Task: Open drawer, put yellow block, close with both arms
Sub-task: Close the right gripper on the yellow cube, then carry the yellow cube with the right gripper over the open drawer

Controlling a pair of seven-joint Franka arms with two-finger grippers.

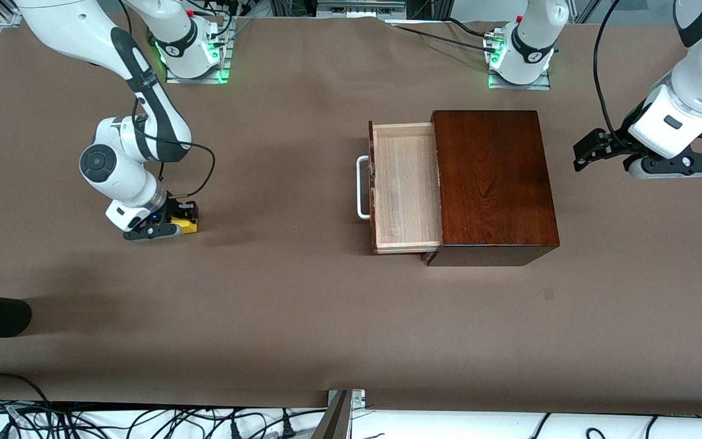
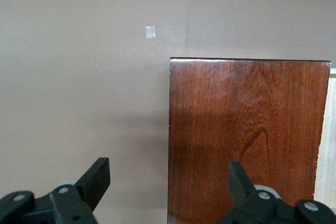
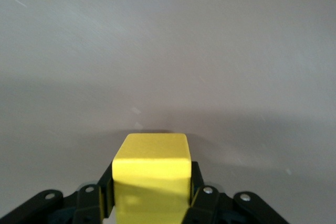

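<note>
1. A brown table point(image 1: 302, 305) spreads below the two robot bases, bare across most of its top.
2. The dark reddish-brown wooden box point(image 1: 494, 183) sits toward the left arm's end of the table, its glossy top also filling much of the left wrist view point(image 2: 241, 140).
3. The drawer point(image 1: 404, 186) stands pulled well out of the box toward the right arm's end, its pale-wood tray showing nothing inside and its white bar handle point(image 1: 361, 187) at the outer edge.
4. The right arm point(image 1: 138, 122) reaches down from its base to the tabletop at its own end of the table, well apart from the box.
5. The left arm point(image 1: 692, 91) waits raised over the table at its own end, beside the box.
6. The left gripper point(image 1: 588, 149) hangs in the air with its fingers point(image 2: 97, 179) spread wide and nothing between them; its wrist camera looks down on the box edge and the bare table.
7. The right gripper point(image 1: 171, 227) is low at the table surface, clenched on the yellow block.
8. The yellow block point(image 3: 151, 174) sits squeezed between the two black fingers point(image 3: 197, 192), at the table near the right arm's end, far from the open drawer; whether it touches the surface cannot be told.
</note>
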